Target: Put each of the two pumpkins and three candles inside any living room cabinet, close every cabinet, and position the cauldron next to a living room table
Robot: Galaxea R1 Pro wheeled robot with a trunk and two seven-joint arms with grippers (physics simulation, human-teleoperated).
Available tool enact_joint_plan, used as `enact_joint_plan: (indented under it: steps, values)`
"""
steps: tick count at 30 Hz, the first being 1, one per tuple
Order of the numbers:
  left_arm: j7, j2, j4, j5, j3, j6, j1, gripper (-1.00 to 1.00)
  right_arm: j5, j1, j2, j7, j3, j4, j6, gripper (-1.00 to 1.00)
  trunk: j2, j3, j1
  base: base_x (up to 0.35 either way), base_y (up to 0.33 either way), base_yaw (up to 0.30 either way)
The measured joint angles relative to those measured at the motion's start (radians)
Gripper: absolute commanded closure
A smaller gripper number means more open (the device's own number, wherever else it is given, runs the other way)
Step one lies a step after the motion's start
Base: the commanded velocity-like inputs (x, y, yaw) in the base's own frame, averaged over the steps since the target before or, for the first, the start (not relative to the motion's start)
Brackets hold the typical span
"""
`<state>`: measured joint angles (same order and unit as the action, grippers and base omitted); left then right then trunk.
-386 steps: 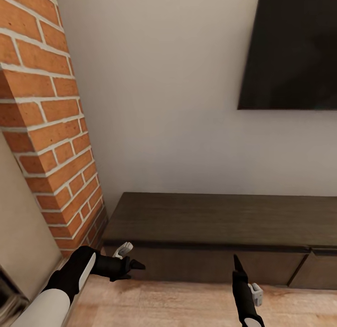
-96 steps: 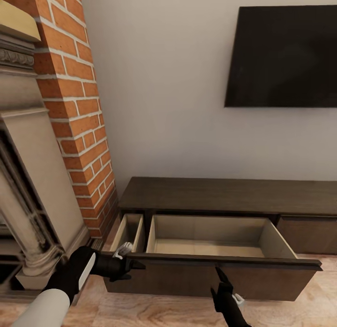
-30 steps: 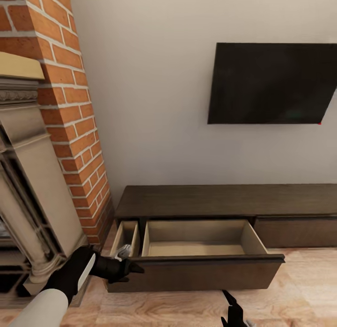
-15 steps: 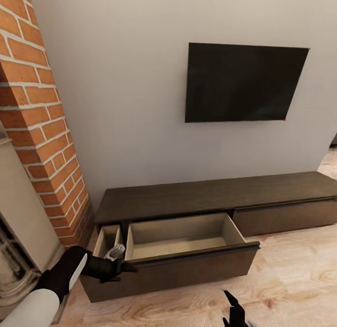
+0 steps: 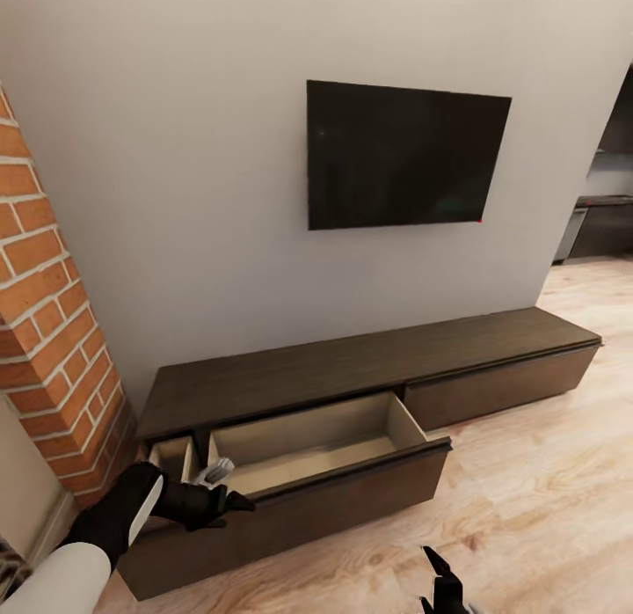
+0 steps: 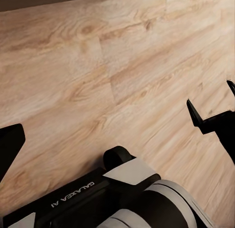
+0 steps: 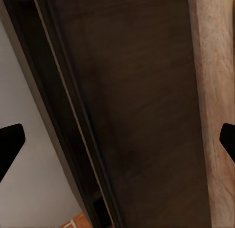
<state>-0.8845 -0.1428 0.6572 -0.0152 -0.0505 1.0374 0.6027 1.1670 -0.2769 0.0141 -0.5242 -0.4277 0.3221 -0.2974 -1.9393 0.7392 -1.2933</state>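
Head view overlooks the cabinet point(image 5: 369, 368); right wrist view seems pressed near it; left faces floor point(image 6: 98, 66).

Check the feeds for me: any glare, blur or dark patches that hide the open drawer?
Head view: even light, sharp, no glare; the open drawer shows its pale inside, the TV is a flat black. Right wrist view: the cabinet is dark and soft. Left wrist view: the floor is bright and sharp.

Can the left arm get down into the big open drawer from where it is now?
Probably yes. The left gripper hovers at the front left corner of the open drawer of the cabinet; nothing lies between them, and the visible beige interior looks empty. It would only need to clear the front panel.
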Motion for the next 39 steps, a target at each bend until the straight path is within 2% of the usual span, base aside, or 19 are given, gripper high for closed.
enact_joint_plan:
  steps: [10,25,33,35,36,39]
  values:
    - [0.000,0.001,0.000,-0.001,0.001,0.000,0.000,-1.00,0.000,0.000,-0.004,0.001,0.000,0.000,0.000,-1.00,0.070,-0.031,0.038,0.000,0.000,-0.285]
    - [0.000,0.001,0.000,-0.001,0.001,0.000,0.000,-1.00,-0.002,0.000,-0.004,0.002,0.000,0.000,0.004,-1.00,0.175,-0.078,0.096,0.000,0.000,-0.031]
    - [0.003,0.000,0.000,-0.009,0.001,-0.004,0.000,-1.00,0.001,0.004,-0.009,-0.003,-0.002,0.000,0.001,-1.00,0.231,-0.101,0.126,0.000,0.000,-0.246]
    - [0.005,0.000,0.000,-0.009,0.001,-0.006,0.000,-1.00,0.003,0.037,-0.042,-0.041,-0.003,0.006,-0.001,-1.00,0.245,-0.107,0.134,0.000,0.000,-0.197]
    - [0.007,-0.001,0.000,-0.010,0.001,-0.007,0.000,-1.00,0.004,0.054,-0.065,-0.098,-0.004,0.008,-0.002,-1.00,0.252,-0.109,0.138,0.000,0.000,-0.094]
    - [0.013,-0.001,0.000,-0.009,0.001,-0.008,0.000,-1.00,0.004,0.070,-0.094,-0.265,-0.006,0.010,-0.003,-1.00,0.273,-0.117,0.149,0.000,0.000,-0.041]
